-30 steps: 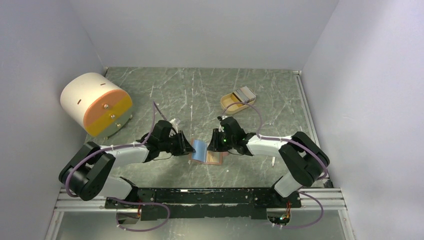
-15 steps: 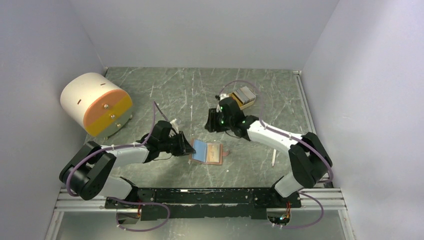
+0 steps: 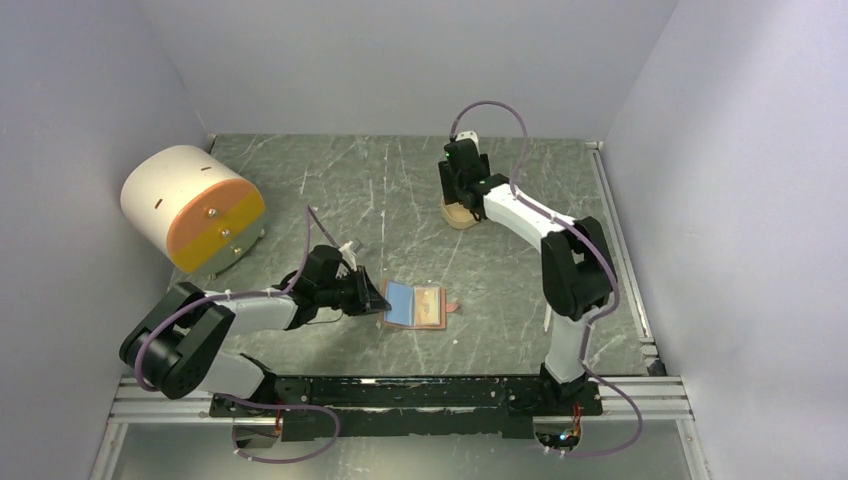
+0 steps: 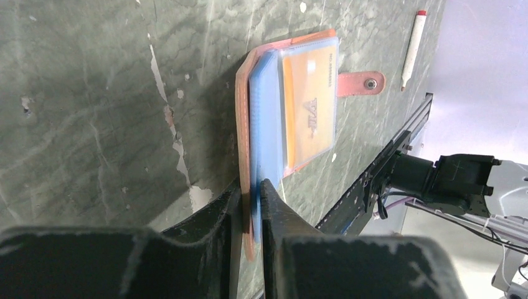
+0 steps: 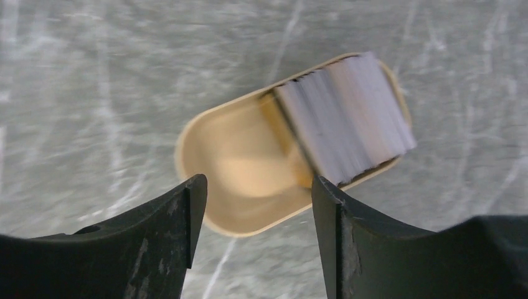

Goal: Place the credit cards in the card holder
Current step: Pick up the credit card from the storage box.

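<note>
Empty, wide-open right tool (image 5: 258, 187) hovers over the beige tray (image 5: 236, 156); it should centre on the grey-white cards (image 5: 345, 112) while the left tool (image 4: 251, 187) pinches the card holder (image 4: 241, 124) steady.

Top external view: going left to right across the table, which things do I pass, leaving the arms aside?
In order: white-and-orange drum → card holder → tray → pen.
</note>
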You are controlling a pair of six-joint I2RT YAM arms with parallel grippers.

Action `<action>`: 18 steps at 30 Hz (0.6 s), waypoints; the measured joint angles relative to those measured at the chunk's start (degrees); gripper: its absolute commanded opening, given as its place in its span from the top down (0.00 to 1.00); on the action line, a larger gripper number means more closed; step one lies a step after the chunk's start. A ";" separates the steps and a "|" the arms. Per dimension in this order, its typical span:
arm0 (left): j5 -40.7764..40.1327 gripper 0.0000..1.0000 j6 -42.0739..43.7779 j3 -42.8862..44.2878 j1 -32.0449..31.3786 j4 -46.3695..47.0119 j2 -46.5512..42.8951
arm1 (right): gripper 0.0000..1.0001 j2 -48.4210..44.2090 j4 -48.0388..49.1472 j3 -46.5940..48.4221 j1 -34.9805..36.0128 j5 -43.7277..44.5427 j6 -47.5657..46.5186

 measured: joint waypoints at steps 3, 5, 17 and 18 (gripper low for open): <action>0.48 0.80 -0.22 -0.63 0.00 0.76 0.00 | 0.30 3.69 -1.36 2.67 -1.27 3.45 -3.98; 0.79 0.80 -0.26 -0.74 0.00 1.09 0.00 | 0.29 6.27 -2.36 4.79 -1.81 5.09 -6.58; 1.29 0.80 -0.33 -0.98 0.00 1.66 -0.35 | 0.26 14.03 -3.41 7.93 -2.16 13.57 -17.11; 1.29 0.80 -0.33 -0.98 0.00 1.66 -0.39 | 0.26 14.21 -3.37 7.96 -2.16 14.23 -17.64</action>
